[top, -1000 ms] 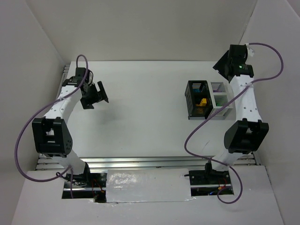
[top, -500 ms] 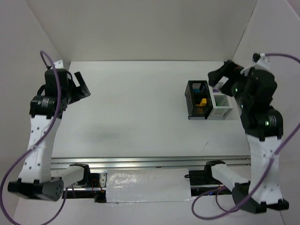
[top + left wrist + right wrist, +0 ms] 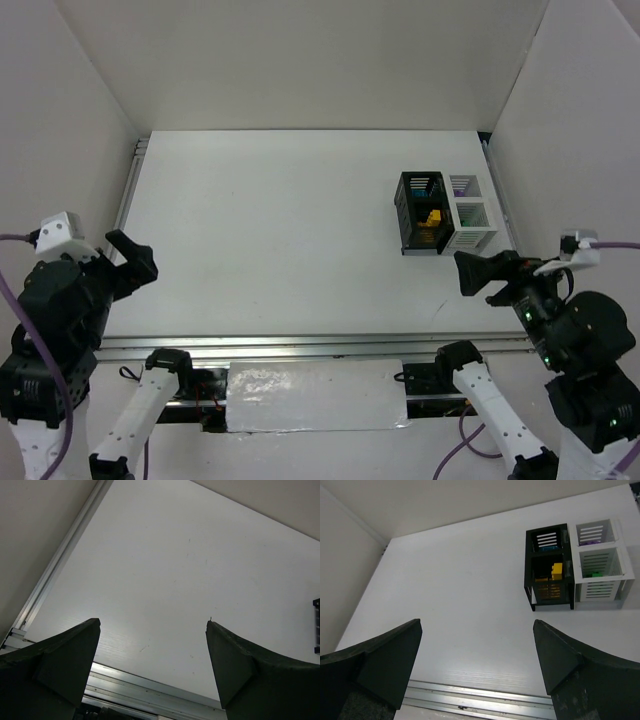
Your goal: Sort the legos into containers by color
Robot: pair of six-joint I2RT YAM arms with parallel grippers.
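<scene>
**Both grippers empty and raised; every visible brick binned**

Right gripper [image 3: 477, 622]: jaws spread wide with nothing between them. It hangs high over the right side of the white table [image 3: 445, 590], just in front of the bins. Left gripper [image 3: 152, 625]: the same, jaws apart and empty, at the near left edge.

The bins cluster at far right.
- The tall black slatted plastic bin [image 3: 546, 540] holds a yellow brick [image 3: 556, 571] beside orange bricks [image 3: 541, 580]. Something teal [image 3: 547, 550] shows farther back.
- Two white bins touch its right side.
- The near low white slatted bin [image 3: 597, 591] holds a green brick [image 3: 593, 573].
- The far low white slatted bin [image 3: 593, 532] holds purple bricks [image 3: 591, 543].
- No pink brick can be made out.

Judgement: colours sit grouped by bin, and every brick in view lies inside one, so the sorting reads as finished or nearly so. The arms sit high and clear of the cluster, likely parked so nothing gets knocked.
</scene>
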